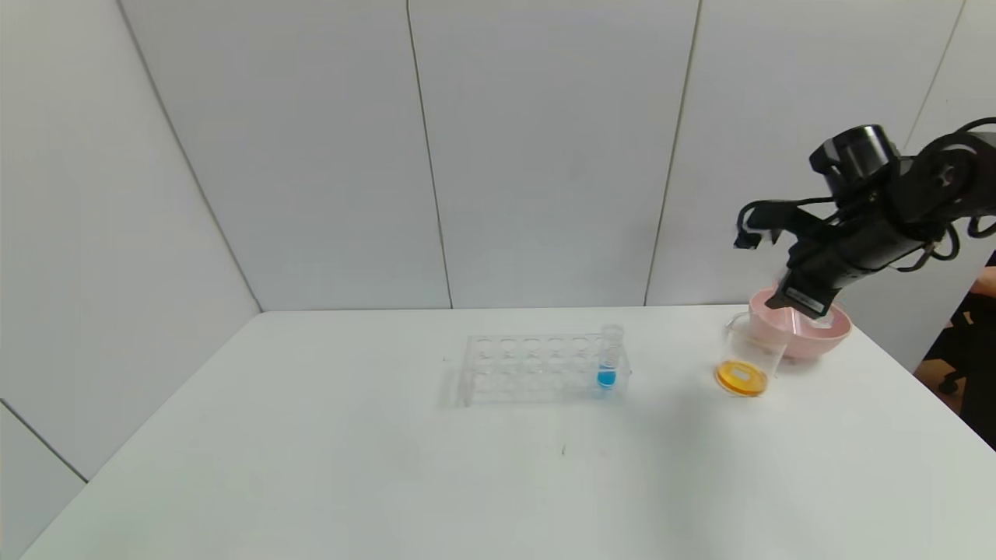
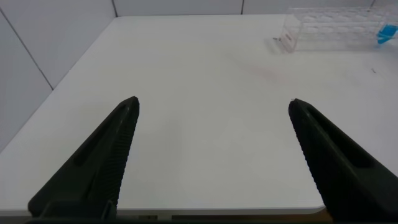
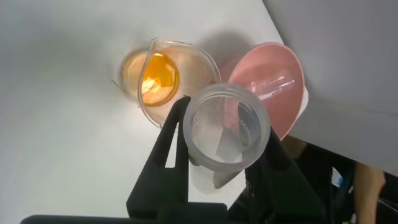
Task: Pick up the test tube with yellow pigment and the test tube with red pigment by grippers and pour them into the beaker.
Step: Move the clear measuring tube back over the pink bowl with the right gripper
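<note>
I am holding an emptied test tube (image 3: 227,134) in the right gripper (image 1: 805,299), jaws clamped on it above the pink bowl (image 1: 832,334) for discarding, beside the beaker (image 1: 748,359) of orange liquid, while the left gripper (image 2: 211,155) is hanging parked, jaws spread.

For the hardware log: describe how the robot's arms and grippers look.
The right arm is black with a round joint cap and loose black cables. Right gripper: black, flat tapered fingers. Left gripper: two black, wedge-shaped fingers with ribbed inner faces.
</note>
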